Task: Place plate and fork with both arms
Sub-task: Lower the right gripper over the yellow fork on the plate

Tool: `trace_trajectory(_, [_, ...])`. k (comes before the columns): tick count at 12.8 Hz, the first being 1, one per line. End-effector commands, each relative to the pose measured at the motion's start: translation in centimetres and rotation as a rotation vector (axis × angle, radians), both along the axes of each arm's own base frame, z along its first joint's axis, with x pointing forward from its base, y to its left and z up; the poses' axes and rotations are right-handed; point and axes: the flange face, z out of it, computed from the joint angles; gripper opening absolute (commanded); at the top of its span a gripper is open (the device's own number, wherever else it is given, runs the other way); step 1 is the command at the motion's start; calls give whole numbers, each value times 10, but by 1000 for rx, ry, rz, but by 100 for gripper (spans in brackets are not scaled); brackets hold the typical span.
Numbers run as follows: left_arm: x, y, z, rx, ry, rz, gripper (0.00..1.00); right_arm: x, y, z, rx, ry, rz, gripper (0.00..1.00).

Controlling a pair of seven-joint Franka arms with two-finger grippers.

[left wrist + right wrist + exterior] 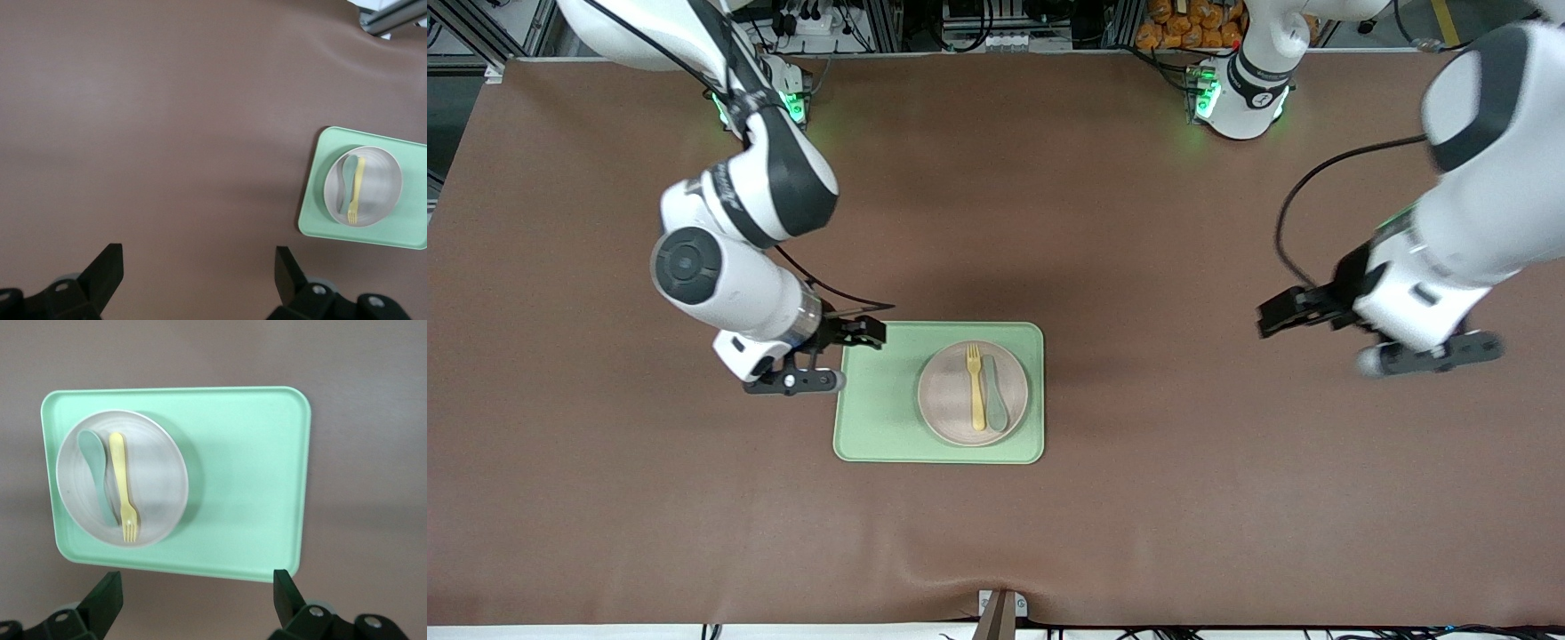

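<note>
The off-white plate (pixel 951 400) sits on the light-green tray (pixel 876 409), toward the tray's left-arm end. The pale-yellow fork (pixel 975 387) lies on the plate beside a grey-green spoon (pixel 994 396). My right gripper (pixel 867 332) is open and empty, up over the tray's edge at the right arm's end. Its wrist view shows the plate (pixel 160 480), fork (pixel 122 487) and tray (pixel 247 480). My left gripper (pixel 1272 316) is open and empty over bare table toward the left arm's end, well apart from the tray. Its wrist view shows the plate (pixel 383 180) and fork (pixel 356 190) far off.
The table is covered by a brown mat (pixel 1138 498). The tray lies in its middle, nearer the front camera than the arm bases. A small metal bracket (pixel 1000 609) sits at the table's front edge.
</note>
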Motion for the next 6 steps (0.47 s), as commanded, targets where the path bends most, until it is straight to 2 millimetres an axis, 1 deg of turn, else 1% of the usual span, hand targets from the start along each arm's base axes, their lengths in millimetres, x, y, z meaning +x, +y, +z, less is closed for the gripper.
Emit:
trace_trajectory(1, [-26, 29, 28, 22, 11, -6, 100, 4, 27, -40, 8, -9, -28, 100])
trace_trajectory(2, [-33, 44, 40, 40, 1, 4, 100, 2, 39, -58, 7, -14, -32, 97])
trace_trajectory(4, [-43, 59, 54, 63, -4, -26, 100, 1, 60, -85, 20, -52, -53, 89])
trace_trajectory(5, [-45, 69, 56, 64, 2, -44, 100, 4, 66, -95, 30, -75, -56, 80])
trace_trajectory(6, [-48, 75, 60, 63, -4, -57, 100, 1, 80, -103, 33, -76, -59, 74])
